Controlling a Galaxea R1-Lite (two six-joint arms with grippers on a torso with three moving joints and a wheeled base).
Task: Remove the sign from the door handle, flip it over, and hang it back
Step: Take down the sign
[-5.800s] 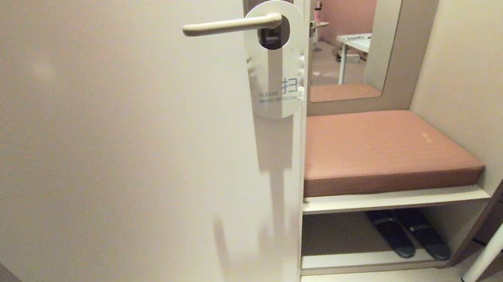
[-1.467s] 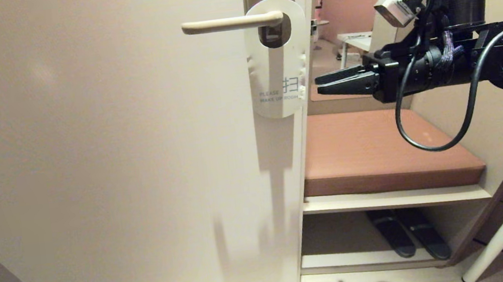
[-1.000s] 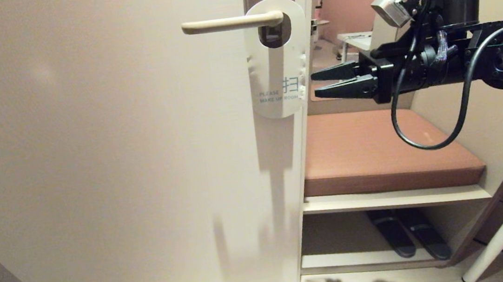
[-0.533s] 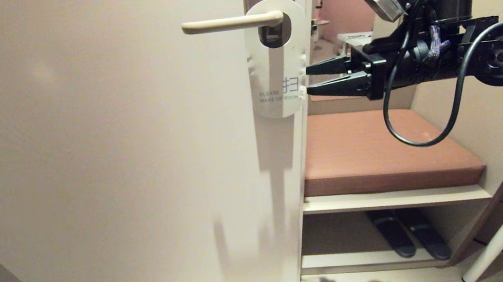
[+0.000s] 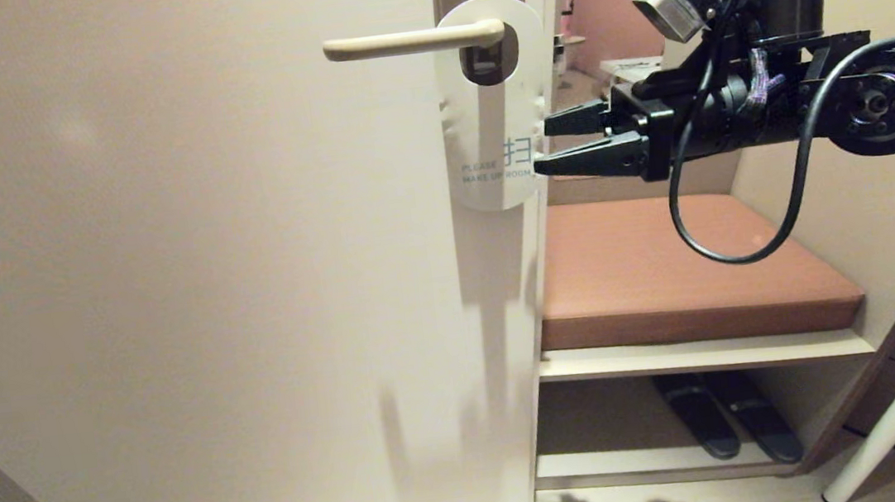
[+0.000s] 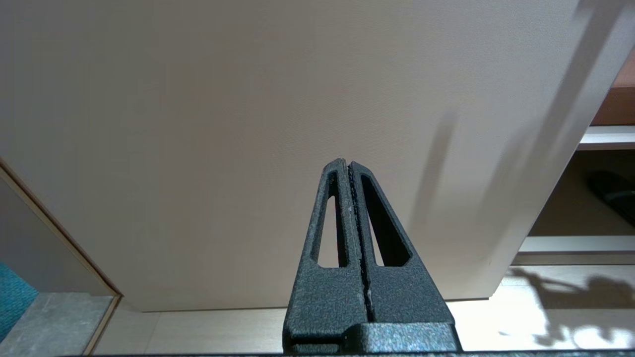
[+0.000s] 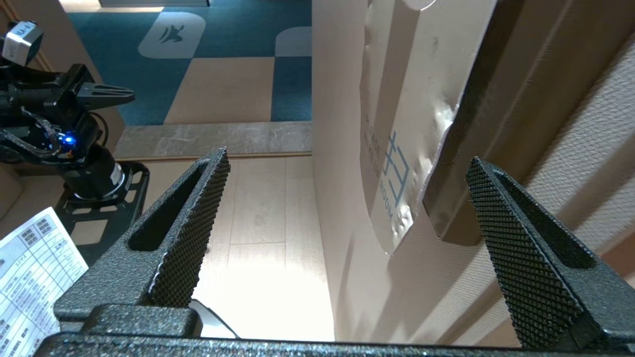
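Left gripper (image 6: 350,166) sits parked low before the door (image 5: 192,269), fingers pressed together, holding nothing. The door handle (image 5: 409,40) carries the sign (image 5: 493,113), white "PLEASE MAKE UP ROOM" face outward, hanging flat against the door. Right gripper (image 5: 540,144) is level at the sign's lower right edge, fingers spread wide either side of that edge, nothing clamped
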